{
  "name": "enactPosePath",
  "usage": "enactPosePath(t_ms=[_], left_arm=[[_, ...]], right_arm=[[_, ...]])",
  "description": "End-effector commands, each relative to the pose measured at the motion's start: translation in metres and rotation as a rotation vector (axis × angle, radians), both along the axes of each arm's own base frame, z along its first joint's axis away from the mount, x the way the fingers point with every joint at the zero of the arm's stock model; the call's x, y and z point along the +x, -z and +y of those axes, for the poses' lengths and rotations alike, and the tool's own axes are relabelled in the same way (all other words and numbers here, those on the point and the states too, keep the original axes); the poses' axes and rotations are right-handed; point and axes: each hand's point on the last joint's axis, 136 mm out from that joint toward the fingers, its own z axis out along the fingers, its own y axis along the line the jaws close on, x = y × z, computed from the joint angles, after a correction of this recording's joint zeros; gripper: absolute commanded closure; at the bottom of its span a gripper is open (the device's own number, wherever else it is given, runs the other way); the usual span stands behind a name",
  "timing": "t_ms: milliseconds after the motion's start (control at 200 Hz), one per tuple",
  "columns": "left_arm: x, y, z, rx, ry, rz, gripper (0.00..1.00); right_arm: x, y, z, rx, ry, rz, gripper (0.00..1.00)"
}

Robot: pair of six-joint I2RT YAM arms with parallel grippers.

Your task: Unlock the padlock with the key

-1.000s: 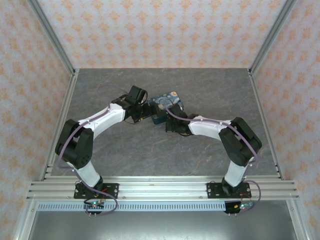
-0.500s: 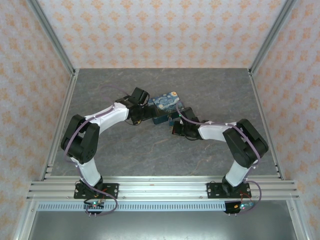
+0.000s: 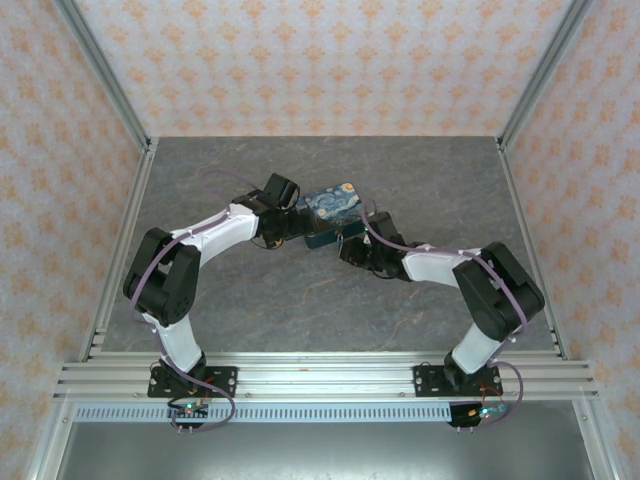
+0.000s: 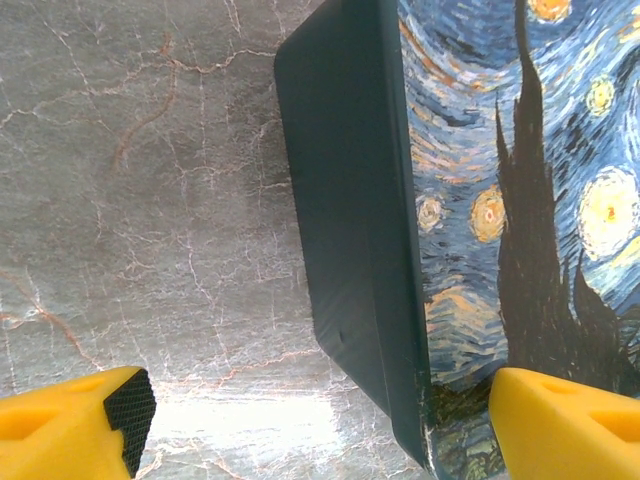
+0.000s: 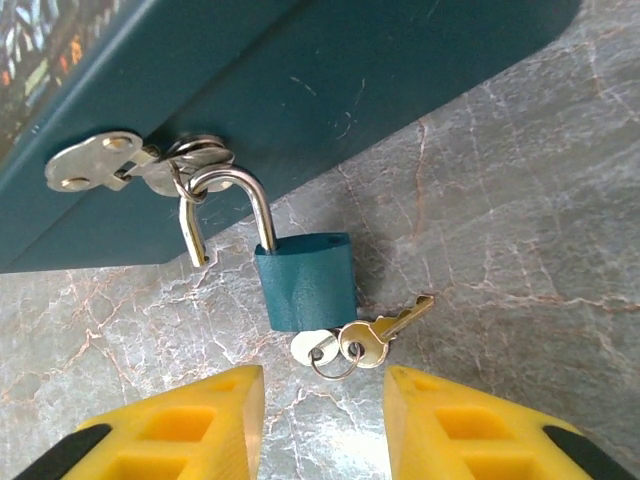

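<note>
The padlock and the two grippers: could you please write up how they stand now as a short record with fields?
padlock: teal, hanging from the hasp of the box
shackle: open, one leg out of the body
key: at the padlock's underside, apparently inserted; spare key on its ring
right gripper: open, empty, close to the keys
left gripper: open, straddling one edge of the box

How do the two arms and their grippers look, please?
The left arm and right arm have white links, black joints and a thin purple cable along each. The left gripper and right gripper have blocky yellow fingers with black textured pads.
</note>
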Motion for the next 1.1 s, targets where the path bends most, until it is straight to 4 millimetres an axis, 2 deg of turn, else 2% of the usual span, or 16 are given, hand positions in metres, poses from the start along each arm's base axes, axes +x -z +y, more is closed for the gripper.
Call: enactPosePath(t_ms=[0, 300, 591, 701, 816, 981, 1096], left_arm=[[0.008, -0.003, 0.005, 0.033, -0.003, -0.016, 0.12], [0.008, -0.003, 0.004, 0.028, -0.004, -0.015, 0.12], [0.008, -0.001, 0.004, 0.028, -0.003, -0.012, 0.12], [0.007, 0.002, 0.006, 0.034, -0.006, -0.006, 0.12], [0.006, 0.006, 0.007, 0.042, -0.007, 0.003, 0.12], [0.005, 0.006, 0.006, 0.037, -0.006, 0.002, 0.12], [0.005, 0.004, 0.006, 0.033, -0.004, -0.002, 0.12]], right_arm=[[0.010, -0.004, 0.002, -0.049, 0.008, -0.021, 0.64], [0.018, 0.008, 0.010, -0.139, 0.000, -0.023, 0.61], [0.020, 0.022, 0.002, -0.232, 0.032, -0.019, 0.61], [0.023, 0.024, -0.001, -0.241, 0.059, -0.021, 0.64], [0.024, 0.023, 0.003, -0.222, 0.057, -0.023, 0.67], [0.022, 0.014, 0.008, -0.163, 0.034, -0.047, 0.57], [0.019, 0.001, 0.004, -0.100, 0.029, -0.081, 0.55]])
